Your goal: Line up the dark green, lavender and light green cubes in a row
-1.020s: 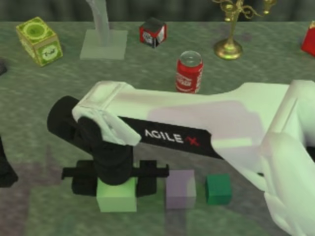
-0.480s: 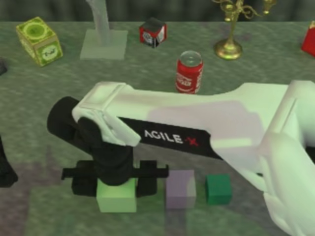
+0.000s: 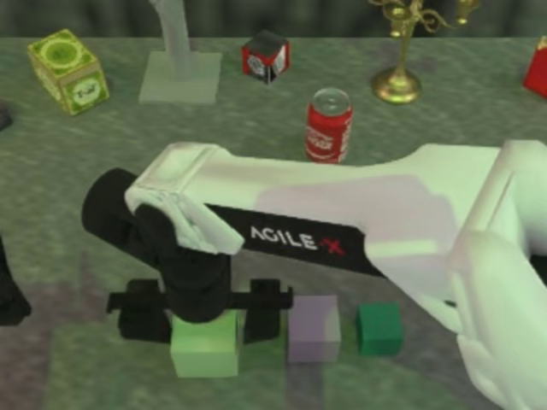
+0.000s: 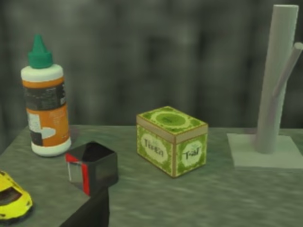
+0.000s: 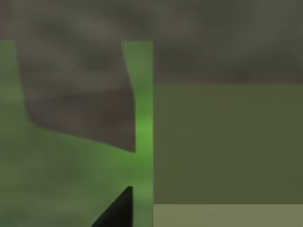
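Right arm: stretched across the table from the top view's right, its right gripper [image 3: 203,312] set low over the light green cube [image 3: 205,345] near the front edge.
Right gripper state: fingers spread wide — one black finger [image 3: 143,314] is seen on each side of the cube's far part, and whether they touch it cannot be told.
Light green cube: placed at the left end of the row.
Lavender cube [image 3: 314,329]: placed just right of the light green one, a small gap between them.
Dark green cube [image 3: 379,329]: placed just right of the lavender cube, ending the row.
Left arm: parked at the left edge — only a dark part of its gripper is seen.
Behind the row: a red can [image 3: 328,125] stands upright.
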